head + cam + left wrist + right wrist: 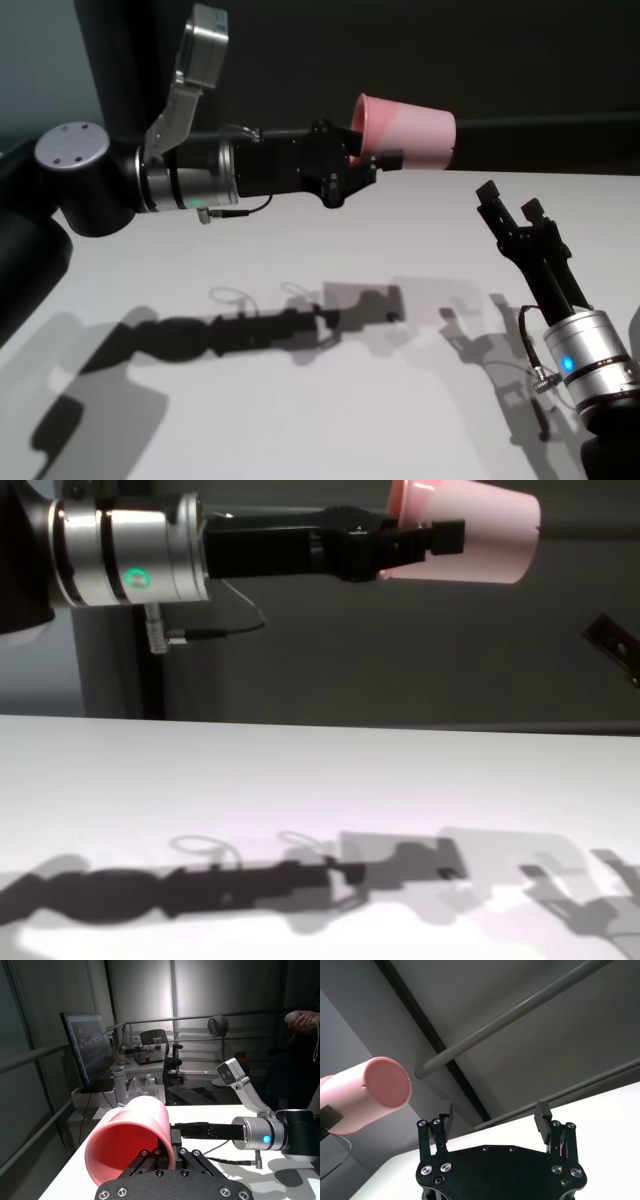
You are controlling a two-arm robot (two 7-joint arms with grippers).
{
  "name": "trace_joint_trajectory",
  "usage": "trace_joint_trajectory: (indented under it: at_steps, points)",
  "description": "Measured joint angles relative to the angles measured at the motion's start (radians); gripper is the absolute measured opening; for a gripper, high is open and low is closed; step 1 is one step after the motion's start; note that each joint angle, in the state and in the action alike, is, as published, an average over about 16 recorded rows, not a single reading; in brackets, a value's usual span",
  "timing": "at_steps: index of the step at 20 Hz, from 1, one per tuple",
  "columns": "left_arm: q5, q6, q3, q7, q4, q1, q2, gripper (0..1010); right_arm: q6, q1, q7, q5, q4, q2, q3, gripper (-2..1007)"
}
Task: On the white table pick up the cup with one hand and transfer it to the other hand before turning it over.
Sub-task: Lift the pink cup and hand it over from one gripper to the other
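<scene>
**Above the white surface, a cup waiting to change grippers**

Above the white surface (300, 400), the left gripper (375, 160) is pinching the pink cup (410, 132) by its rim, holding it sideways with its base toward the right gripper (510, 205), which is waiting spread wide nearby. Light, thin, probably slippery plastic: the bare tapered wall looks the safest hold. Nothing is blocking the gap.

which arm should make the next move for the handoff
Right, probably. The left gripper already grips the cup at its rim, holding it on its side above the table, base towards the right. The right gripper is open, empty and apart from the cup, so it can close in on the base.
</scene>
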Motion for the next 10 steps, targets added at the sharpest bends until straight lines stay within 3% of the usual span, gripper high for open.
trace_joint_trajectory:
  at_steps: [10]
  points:
    - [0.0,0.0,0.0,0.0,0.0,0.0,0.0,46,-0.021,0.022,0.09,0.13,0.029,-0.002,0.001,1003]
